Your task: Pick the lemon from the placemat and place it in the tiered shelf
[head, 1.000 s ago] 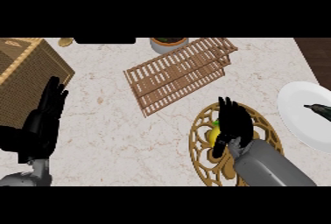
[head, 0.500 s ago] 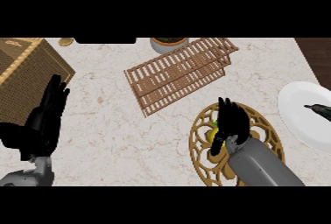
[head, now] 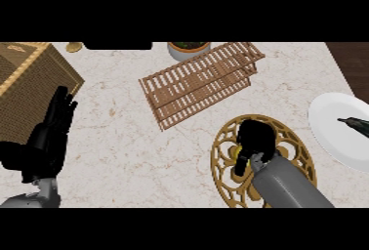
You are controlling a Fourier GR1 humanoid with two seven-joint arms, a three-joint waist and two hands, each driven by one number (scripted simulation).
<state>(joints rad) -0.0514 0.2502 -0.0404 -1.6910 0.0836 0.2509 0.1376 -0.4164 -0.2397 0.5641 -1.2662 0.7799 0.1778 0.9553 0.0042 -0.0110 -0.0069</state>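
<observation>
At ten o'clock we see a woven wicker box [head: 22, 83], cut off by the left edge. Below it, at about eight o'clock, the left hand [head: 49, 134] rests with its fingers straight and pointing up, holding nothing; its forearm runs off the lower edge. At eleven o'clock, along the top edge, sits a small golden object [head: 73, 47] that we cannot identify. At twelve o'clock there is a potted plant [head: 189, 49], only partly in view. Just below the plant lies the tiered shelf [head: 202, 80], a slatted wooden rack seen from above, so its levels overlap. At five o'clock lies the round golden placemat [head: 223, 180]. The right hand [head: 256, 139] is over its middle, fingers curled down round the lemon [head: 235, 153], of which we see only a yellow sliver. The grey forearm hides part of the mat. At three o'clock a white plate [head: 331, 136], cut by the right edge, bears a dark object [head: 355, 123] that we cannot make out.
</observation>
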